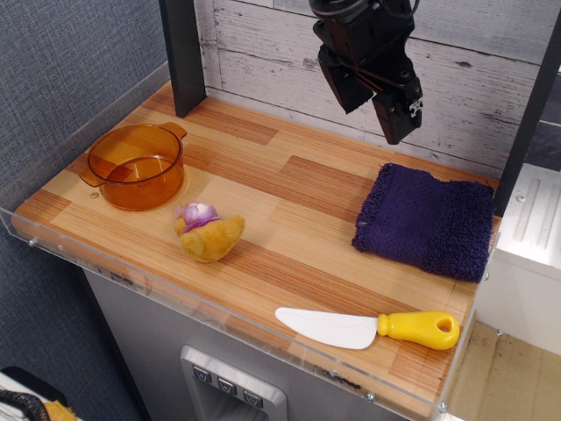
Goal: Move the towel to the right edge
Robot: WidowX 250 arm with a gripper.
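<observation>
1. While the gripper (372,107) is held high near the counter's back edge, fingers spread and empty, the towel (428,219) is seen below-right of it
2. The towel is laid flat against the right edge (485,279), near the back-right corner

The towel (429,221) is matt, fuzzy dark purple terry cloth. The counter (289,189) is smooth striped wood, rimmed with clear glossy acrylic. The pot (136,165) is translucent orange glossy plastic. The knife (368,328) looks like smooth plastic, white blade and yellow handle. The gripper (372,83) is black, mostly matt. The back wall (263,48) is rough, weathered whitish planks.
</observation>
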